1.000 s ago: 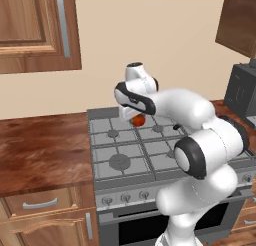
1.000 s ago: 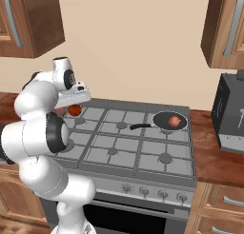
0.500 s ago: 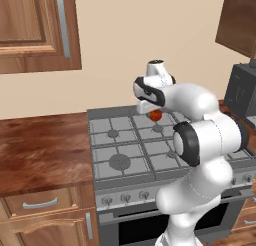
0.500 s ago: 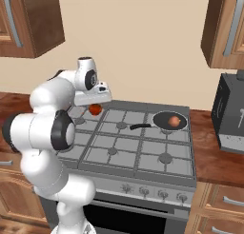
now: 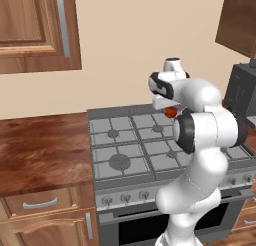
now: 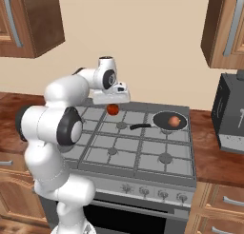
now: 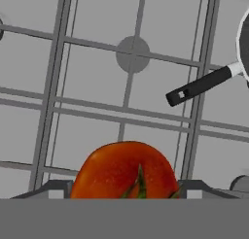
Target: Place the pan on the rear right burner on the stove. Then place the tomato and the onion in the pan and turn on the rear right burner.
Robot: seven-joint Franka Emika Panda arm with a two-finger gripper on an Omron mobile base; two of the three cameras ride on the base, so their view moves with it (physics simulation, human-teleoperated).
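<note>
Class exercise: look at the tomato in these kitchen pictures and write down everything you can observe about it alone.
The tomato is a small, round, smooth red-orange ball with a dark green stem mark on top. It is gripped in the end effector, which holds it in the air above the stove grates, over the rear middle area. It touches nothing but the fingers. The pan, which already holds the onion, lies off to its right.

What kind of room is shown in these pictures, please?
It looks like a home kitchen, rendered rather than real. A wide six-burner stove with front knobs stands between wooden counters, wooden wall cabinets hang above, and a black pan sits on a rear burner.
</note>
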